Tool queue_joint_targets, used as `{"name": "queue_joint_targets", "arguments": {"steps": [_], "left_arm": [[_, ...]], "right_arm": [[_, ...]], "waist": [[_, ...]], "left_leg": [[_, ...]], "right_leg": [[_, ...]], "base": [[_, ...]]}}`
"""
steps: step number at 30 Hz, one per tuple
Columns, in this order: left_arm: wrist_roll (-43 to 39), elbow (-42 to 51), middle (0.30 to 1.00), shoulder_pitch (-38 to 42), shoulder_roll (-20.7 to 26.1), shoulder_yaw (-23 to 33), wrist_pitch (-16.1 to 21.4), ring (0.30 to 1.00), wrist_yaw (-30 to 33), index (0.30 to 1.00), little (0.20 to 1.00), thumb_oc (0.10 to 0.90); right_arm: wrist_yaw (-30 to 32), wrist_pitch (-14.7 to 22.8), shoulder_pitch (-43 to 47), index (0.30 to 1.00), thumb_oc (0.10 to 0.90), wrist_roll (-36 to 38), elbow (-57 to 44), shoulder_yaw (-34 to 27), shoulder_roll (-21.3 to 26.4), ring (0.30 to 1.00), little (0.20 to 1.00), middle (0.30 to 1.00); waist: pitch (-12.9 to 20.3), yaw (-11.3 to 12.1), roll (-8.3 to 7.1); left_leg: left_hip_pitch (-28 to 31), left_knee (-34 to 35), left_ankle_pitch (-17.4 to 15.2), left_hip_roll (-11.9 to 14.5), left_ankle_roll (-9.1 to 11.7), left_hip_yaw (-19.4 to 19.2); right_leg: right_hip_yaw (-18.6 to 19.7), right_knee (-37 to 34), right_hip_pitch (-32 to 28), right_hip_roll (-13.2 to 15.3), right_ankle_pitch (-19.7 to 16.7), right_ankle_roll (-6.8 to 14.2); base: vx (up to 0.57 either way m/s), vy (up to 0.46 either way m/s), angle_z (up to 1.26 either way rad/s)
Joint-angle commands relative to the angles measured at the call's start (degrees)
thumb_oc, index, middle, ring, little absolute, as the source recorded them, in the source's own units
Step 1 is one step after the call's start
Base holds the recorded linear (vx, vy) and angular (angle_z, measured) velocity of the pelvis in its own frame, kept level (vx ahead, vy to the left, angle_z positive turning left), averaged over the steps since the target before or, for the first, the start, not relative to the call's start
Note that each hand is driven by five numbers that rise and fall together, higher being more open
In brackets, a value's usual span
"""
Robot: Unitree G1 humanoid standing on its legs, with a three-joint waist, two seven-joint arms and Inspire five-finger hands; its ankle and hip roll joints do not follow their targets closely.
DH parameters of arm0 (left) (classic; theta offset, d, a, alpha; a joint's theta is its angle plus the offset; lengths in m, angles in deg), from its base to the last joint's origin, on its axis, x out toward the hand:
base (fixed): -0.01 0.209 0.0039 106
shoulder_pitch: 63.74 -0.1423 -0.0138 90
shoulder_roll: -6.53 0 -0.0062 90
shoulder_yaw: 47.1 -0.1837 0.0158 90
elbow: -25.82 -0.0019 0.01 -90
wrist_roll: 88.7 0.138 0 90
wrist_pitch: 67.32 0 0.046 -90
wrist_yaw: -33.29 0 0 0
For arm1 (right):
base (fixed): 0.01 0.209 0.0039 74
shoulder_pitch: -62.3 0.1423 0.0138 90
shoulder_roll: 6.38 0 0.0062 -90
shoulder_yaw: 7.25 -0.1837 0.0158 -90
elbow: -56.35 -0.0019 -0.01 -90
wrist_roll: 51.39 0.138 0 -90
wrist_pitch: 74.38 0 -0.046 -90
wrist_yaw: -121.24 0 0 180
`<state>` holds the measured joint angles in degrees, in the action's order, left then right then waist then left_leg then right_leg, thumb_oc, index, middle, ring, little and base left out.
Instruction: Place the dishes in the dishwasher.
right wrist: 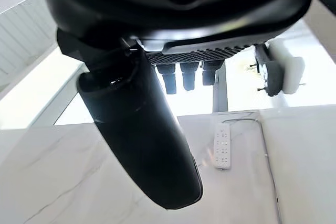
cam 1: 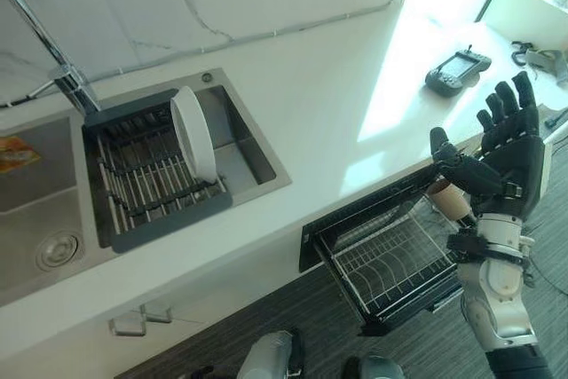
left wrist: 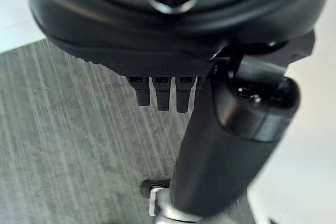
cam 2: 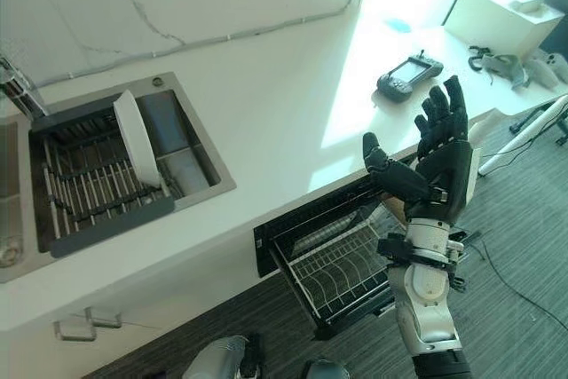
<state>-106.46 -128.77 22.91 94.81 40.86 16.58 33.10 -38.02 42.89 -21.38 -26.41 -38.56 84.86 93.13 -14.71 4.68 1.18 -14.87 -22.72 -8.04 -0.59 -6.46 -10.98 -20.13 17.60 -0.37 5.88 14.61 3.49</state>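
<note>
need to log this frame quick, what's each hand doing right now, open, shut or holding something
Left hand: open, fingers straight, holding nothing, hanging above the floor.
Right hand: open, fingers spread and raised above the pulled-out dishwasher rack, holding nothing.

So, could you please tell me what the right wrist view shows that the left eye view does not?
The right wrist view shows the whole white power strip lying on the marble surface past the right hand; the left eye view shows only its edge. The left eye view alone shows the white plate standing upright in the sink rack, the pulled-out dishwasher rack and a handheld controller on the counter. Both show the right hand, fingers straight, holding nothing.
</note>
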Motion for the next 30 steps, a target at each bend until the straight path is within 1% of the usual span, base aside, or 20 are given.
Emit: {"name": "queue_joint_targets", "arguments": {"steps": [1,7,9,10,11,12,13,14,16,19,20,21,22,23,24,25,26,27,28,30], "left_arm": [[0.2,-1.2,0.900,-1.9,-2.1,-1.1,1.1,0.900,-1.4,0.900,0.900,0.800],[0.1,-1.4,0.900,-2.5,-3.4,-1.2,2.0,0.900,-0.2,0.900,0.900,0.800],[-0.8,-1.2,0.900,-2.5,-3.5,-1.1,2.4,0.900,1.3,0.900,0.900,0.800],[-0.8,-1.2,0.900,-2.5,-3.5,-1.1,2.4,0.900,1.3,0.900,0.900,0.800],[0.7,-1.1,0.900,-2.8,-3.6,-1.0,3.1,0.900,1.7,0.900,0.900,0.800],[0.9,-0.9,0.900,-3.3,-3.6,-0.9,3.6,0.900,1.8,0.900,0.900,0.800],[1.1,-0.8,0.900,-3.4,-3.5,-0.9,3.8,0.900,1.9,0.900,0.900,0.800],[1.2,-0.7,0.900,-3.6,-3.5,-1.0,4.1,0.900,1.8,0.900,0.900,0.800],[3.3,1.3,0.900,-3.1,-3.1,-1.5,2.3,0.900,0.5,0.900,0.900,0.800],[5.7,2.0,0.900,-2.0,-3.3,-2.4,0.6,0.900,2.6,0.900,0.900,0.800],[7.1,2.0,0.900,-2.0,-3.0,-2.5,0.4,0.900,2.3,0.900,0.900,0.800],[7.8,2.1,0.900,-2.0,-2.9,-2.5,0.4,0.900,2.2,0.900,0.900,0.800],[7.7,2.0,0.900,-2.1,-2.7,-2.9,0.5,0.900,2.2,0.900,0.900,0.800],[5.8,2.0,0.900,-2.2,-2.5,-3.7,0.0,0.900,2.9,0.900,0.900,0.800],[4.9,2.4,0.900,-2.1,-2.4,-3.7,-0.9,0.900,3.2,0.900,0.900,0.800],[4.4,2.4,0.900,-1.7,-2.1,-3.5,-1.3,0.900,2.8,0.900,0.900,0.800],[3.7,2.2,0.900,-1.3,-1.5,-3.2,-1.1,0.900,2.0,0.900,0.900,0.800],[3.6,2.9,0.900,-1.2,-1.0,-2.8,-1.8,0.900,1.8,0.900,0.900,0.800],[3.2,3.8,0.900,-0.7,-0.4,-2.4,-3.4,0.900,2.1,0.900,0.900,0.800],[0.8,2.9,0.900,-0.2,-0.4,-3.1,-3.1,0.900,2.8,0.900,0.900,0.800]], "right_arm": [[-0.9,5.3,8.2,0.900,0.800,0.6,-3.1,-2.8,2.3,0.900,0.900,0.900],[-4.0,1.7,8.3,0.900,0.800,1.7,-4.2,-2.2,1.8,0.900,0.900,0.900],[-6.9,-0.5,7.6,0.900,0.800,2.3,-4.3,-1.7,1.9,0.900,0.900,0.900],[-6.9,-0.5,7.6,0.900,0.800,2.3,-4.3,-1.7,1.9,0.900,0.900,0.900],[-8.9,-1.8,7.1,0.900,0.800,2.0,-4.1,-1.4,2.1,0.900,0.900,0.900],[-9.7,-2.6,7.4,0.900,0.800,1.6,-4.0,-0.7,2.3,0.900,0.900,0.900],[-10.0,-2.9,7.7,0.900,0.800,1.6,-3.8,-0.4,2.3,0.900,0.900,0.900],[-10.2,-3.0,8.1,0.900,0.800,1.4,-3.5,0.0,2.2,0.900,0.900,0.900],[-8.8,-3.5,9.5,0.900,0.800,-1.2,-3.1,0.5,2.1,0.900,0.900,0.900],[-7.4,-4.6,7.8,0.900,0.800,-0.9,-5.0,0.4,1.5,0.900,0.900,0.900],[-6.8,-4.5,6.6,0.900,0.800,-1.2,-6.0,0.5,1.0,0.900,0.900,0.900],[-6.8,-4.5,6.3,0.900,0.800,-1.1,-6.3,0.5,0.9,0.900,0.900,0.900],[-6.9,-4.1,5.4,0.900,0.800,-0.8,-6.5,0.8,0.6,0.900,0.900,0.900],[-7.9,-3.6,4.4,0.900,0.800,0.1,-6.5,1.1,0.5,0.900,0.900,0.900],[-8.8,-3.1,4.2,0.900,0.800,0.8,-6.2,1.1,0.8,0.900,0.900,0.900],[-9.4,-2.6,4.5,0.900,0.800,1.0,-6.0,1.2,1.2,0.900,0.900,0.900],[-10.8,-2.3,5.0,0.900,0.800,1.7,-6.2,1.3,2.0,0.900,0.900,0.900],[-12.1,-2.6,5.1,0.900,0.800,2.1,-6.4,1.0,2.1,0.900,0.900,0.900],[-12.8,-2.5,4.7,0.900,0.800,2.5,-6.4,0.9,2.7,0.900,0.900,0.900],[-12.9,-2.2,5.5,0.900,0.800,1.6,-5.5,1.9,2.7,0.900,0.900,0.900]], "waist": [[0.4,1.2,-0.72],[0.7,1.0,-1.27],[0.8,0.5,-1.38],[0.8,0.5,-1.38],[0.5,0.5,-2.05],[0.0,1.0,-2.34],[-0.1,1.2,-2.34],[-0.3,1.4,-2.28],[-0.5,0.8,-1.26],[0.4,1.0,-0.54],[0.5,0.8,-0.25],[0.5,0.6,-0.26],[0.2,0.1,-0.19],[0.0,-0.6,-0.01],[-0.1,-0.9,0.36],[-0.4,-1.3,1.09],[-1.1,-2.4,1.20],[-1.4,-2.8,1.41],[-1.3,-2.5,0.57],[-1.4,-2.2,-0.02]], "left_leg": [[4.6,5.5,-3.1,2.3,3.7,0.7],[2.8,5.5,-1.1,2.4,5.6,1.1],[3.5,5.5,-0.6,2.0,5.6,0.5],[3.5,5.5,-0.6,2.0,5.6,0.5],[5.9,5.5,-1.0,-0.2,4.5,1.1],[6.8,5.5,-1.0,-1.7,4.2,3.5],[6.9,5.5,-1.1,-1.9,4.2,4.2],[7.0,5.5,-1.2,-1.6,4.4,4.7],[7.1,5.5,-0.8,2.6,5.7,1.4],[7.1,5.5,-2.3,3.0,4.9,1.7],[7.4,5.5,-3.2,2.4,3.8,2.4],[7.6,5.5,-3.5,2.0,3.3,2.6],[8.0,5.5,-4.1,0.9,2.3,3.6],[8.4,5.5,-4.3,0.1,1.6,4.9],[8.3,5.5,-4.2,0.3,1.9,5.7],[7.5,5.5,-2.9,1.0,2.3,6.2],[7.9,5.5,-3.3,1.0,2.1,6.1],[8.0,5.5,-3.8,1.6,2.0,5.8],[6.9,5.5,-2.9,2.2,3.5,5.6],[6.2,5.5,-1.6,3.0,4.5,4.9]], "right_leg": [[0.5,-0.4,-1.8,0.0,-0.3,1.2],[2.6,-0.4,-1.1,-1.6,1.1,-0.5],[2.8,-0.4,-0.8,-2.2,1.0,-1.4],[2.8,-0.4,-0.8,-2.2,1.0,-1.4],[3.6,-0.4,-0.6,-1.7,0.4,-1.8],[4.6,-0.4,-0.5,-1.6,-0.1,-1.9],[4.9,-0.4,-0.5,-1.7,-0.3,-1.9],[4.9,-0.4,-0.6,-1.7,-0.3,-1.9],[1.6,-0.4,-1.5,-0.9,0.1,-1.9],[-0.4,-0.4,-3.7,0.3,-0.6,-0.3],[-0.5,0.7,-5.1,0.1,-3.4,0.8],[-0.3,2.7,-4.7,0.4,-4.0,1.3],[1.2,8.8,-2.7,1.0,-5.5,2.2],[3.4,10.0,-0.2,0.7,-5.6,2.2],[4.0,7.5,0.5,-0.1,-4.2,1.3],[3.5,2.4,1.5,-1.0,-4.9,0.0],[5.5,-0.4,6.2,-0.3,-9.2,0.9],[6.5,-0.4,7.5,-0.5,-11.0,1.3],[5.2,-0.4,6.5,-0.2,-6.9,1.0],[4.9,-0.4,6.3,0.0,-5.5,0.6]], "base": [[-0.11,-0.169,-0.20],[-0.06,-0.158,-0.01],[-0.05,-0.130,0.38],[-0.02,-0.047,0.45],[0.01,0.014,0.34],[0.01,0.039,0.20],[0.00,0.085,0.05],[-0.05,0.148,0.03],[0.00,0.300,-0.02],[0.13,0.281,0.41],[0.19,0.232,0.52],[0.18,0.221,0.19],[0.16,0.149,0.23],[0.15,0.087,0.28],[0.04,-0.020,0.30],[-0.05,-0.084,0.23],[-0.07,-0.094,0.17],[0.05,-0.234,0.32],[0.10,-0.272,0.30],[0.06,-0.217,0.27]]}}
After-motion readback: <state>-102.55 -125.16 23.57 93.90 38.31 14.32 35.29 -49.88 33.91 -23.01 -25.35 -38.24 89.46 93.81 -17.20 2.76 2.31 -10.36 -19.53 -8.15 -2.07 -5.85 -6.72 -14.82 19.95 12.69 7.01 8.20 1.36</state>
